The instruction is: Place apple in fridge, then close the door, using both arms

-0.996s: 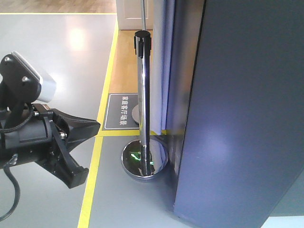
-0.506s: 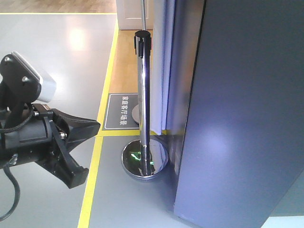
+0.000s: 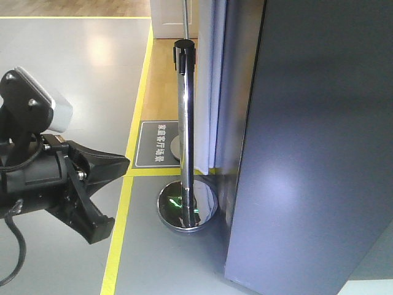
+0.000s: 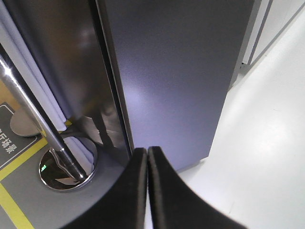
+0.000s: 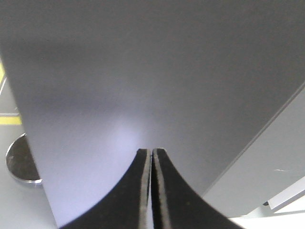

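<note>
Both end effectors closed, empty: left end effector [image 4: 147, 151] near door [image 4: 176, 76] lower edge; right end effector [image 5: 152, 151] facing door face; chrome stanchion [image 3: 186, 141] at 9 o'clock of fridge [image 3: 230, 123]

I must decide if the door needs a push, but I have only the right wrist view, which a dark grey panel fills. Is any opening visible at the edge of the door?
Observer: In the left wrist view, only a thin dark seam separates the door from the side of the fridge. No white interior shows.
Operator: Where is the left gripper?
Observer: The left gripper is shut and points at the lower part of the door near that seam. I cannot tell if it touches.
Operator: Does anything stand beside the fridge?
Observer: In the front view, a chrome stanchion post stands upright on its round base, just left of the fridge.
</note>
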### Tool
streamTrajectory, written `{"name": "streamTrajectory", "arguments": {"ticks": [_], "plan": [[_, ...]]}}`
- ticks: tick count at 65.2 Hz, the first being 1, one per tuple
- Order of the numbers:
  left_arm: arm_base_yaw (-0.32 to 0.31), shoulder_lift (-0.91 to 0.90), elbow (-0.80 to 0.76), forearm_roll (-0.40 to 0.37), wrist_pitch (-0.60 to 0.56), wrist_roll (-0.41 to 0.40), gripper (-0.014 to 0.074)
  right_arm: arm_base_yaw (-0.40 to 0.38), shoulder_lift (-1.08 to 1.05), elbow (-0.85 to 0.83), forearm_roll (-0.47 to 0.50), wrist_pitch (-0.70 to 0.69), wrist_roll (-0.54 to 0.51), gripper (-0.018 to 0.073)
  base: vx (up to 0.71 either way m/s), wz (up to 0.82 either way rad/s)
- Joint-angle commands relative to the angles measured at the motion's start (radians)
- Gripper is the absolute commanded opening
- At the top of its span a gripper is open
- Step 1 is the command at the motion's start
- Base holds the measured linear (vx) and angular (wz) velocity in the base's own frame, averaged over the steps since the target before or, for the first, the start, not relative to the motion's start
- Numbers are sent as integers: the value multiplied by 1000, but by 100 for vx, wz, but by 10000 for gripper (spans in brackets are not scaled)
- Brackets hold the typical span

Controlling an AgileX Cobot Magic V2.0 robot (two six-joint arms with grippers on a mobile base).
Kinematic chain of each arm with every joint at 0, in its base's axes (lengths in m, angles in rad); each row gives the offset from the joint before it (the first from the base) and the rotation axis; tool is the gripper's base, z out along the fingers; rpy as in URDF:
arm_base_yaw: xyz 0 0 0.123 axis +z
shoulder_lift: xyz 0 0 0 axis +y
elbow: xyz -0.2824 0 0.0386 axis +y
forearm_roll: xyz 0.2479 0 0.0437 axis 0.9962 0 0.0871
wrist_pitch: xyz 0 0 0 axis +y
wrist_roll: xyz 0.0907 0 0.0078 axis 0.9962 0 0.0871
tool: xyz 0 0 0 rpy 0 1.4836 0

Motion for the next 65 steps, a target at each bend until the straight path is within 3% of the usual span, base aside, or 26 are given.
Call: {"name": "streamTrajectory", "arguments": {"ticks": [1,13,23,29,65], "plan": [[1,-15,-22,-16,-56,-2,-6,-91,56,-93,100,-98,-107,-3,0,0],[1,-15,-22,-16,-56,-2,-6,-251,181,-204,357,-186,-335,-2,0,0],[1,-15,-22,-16,-56,-2,-6,-317,264,-259,502,-324,-444,-2,0,0],[1,-15,-22,-16,-56,-2,-6,-316,307,-284,514,-384,-484,-2,0,0],[1,-15,-22,-16,-56,-2,-6,-316,624,-466,531,-658,-475,-2,0,0]]}}
